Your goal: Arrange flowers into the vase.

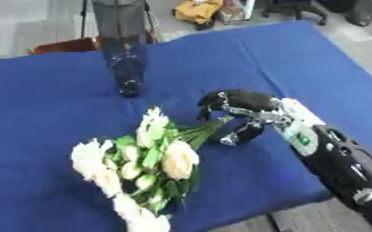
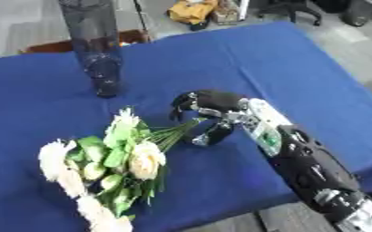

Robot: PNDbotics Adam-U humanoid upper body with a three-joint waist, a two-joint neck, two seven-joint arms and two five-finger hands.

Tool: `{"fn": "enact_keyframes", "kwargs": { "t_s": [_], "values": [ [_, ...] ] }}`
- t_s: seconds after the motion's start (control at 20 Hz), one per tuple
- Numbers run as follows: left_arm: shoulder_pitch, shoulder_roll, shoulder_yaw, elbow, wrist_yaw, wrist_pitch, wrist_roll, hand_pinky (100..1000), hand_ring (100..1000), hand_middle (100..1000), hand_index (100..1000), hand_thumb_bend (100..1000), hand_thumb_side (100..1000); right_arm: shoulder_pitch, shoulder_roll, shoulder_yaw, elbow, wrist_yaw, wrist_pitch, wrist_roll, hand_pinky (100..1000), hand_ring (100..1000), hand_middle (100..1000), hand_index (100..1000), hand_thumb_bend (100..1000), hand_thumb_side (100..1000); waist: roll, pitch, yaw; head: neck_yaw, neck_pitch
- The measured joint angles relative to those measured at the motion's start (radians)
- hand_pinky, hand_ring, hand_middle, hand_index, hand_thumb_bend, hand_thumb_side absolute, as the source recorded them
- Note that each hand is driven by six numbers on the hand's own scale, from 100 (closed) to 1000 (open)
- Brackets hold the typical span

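Left eye view | right robot hand [image 1: 241, 108] curled round bouquet [image 1: 145, 167] stems | vase [image 1: 124, 50] upright, well apart

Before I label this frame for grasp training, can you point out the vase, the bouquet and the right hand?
vase [image 1: 129, 68]: left eye view, its dark glass body.
bouquet [image 1: 179, 159]: left eye view, the cream rose.
right hand [image 2: 213, 100]: right eye view, back of the hand.

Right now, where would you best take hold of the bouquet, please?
By the green stems, coming from the right: the bouquet lies flat on the blue cloth, blooms to the lower left, stems pointing at the right hand, whose fingers already curl round them.
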Motion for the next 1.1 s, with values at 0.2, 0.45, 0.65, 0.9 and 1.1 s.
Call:
{"fn": "enact_keyframes", "kwargs": {
  "t_s": [0.2,0.45,0.65,0.9,1.1],
  "values": [
    [0.000,0.000,0.000,0.000,0.000,0.000,0.000,388,565,613,774,663,629,0.000,0.000,0.000,0.005,0.008,-0.003,-0.004,789,868,574,780,336,116,0.000,0.000,0.000,-0.002,0.000],
    [0.000,0.000,0.000,0.000,0.000,0.000,0.000,388,567,613,774,660,631,0.000,0.000,0.001,0.006,0.015,-0.004,-0.007,801,888,612,809,322,117,0.002,0.000,0.000,-0.003,0.000],
    [0.000,0.000,0.000,0.000,0.000,0.000,-0.001,388,567,613,775,659,632,0.000,0.000,0.006,0.021,0.034,-0.002,0.015,800,887,613,809,320,116,0.006,0.001,0.000,-0.003,0.000],
    [0.000,0.000,-0.002,0.000,0.000,0.001,-0.001,387,567,614,775,659,632,-0.001,0.000,0.006,0.024,0.046,0.001,0.025,793,879,602,805,318,120,0.006,0.001,0.000,-0.003,0.000],
    [0.000,0.000,-0.005,0.000,0.000,0.001,-0.002,387,568,614,775,657,633,-0.006,0.002,0.006,0.027,0.055,0.005,0.022,789,876,601,804,313,122,0.006,0.001,0.000,-0.003,0.000]
  ]
}}
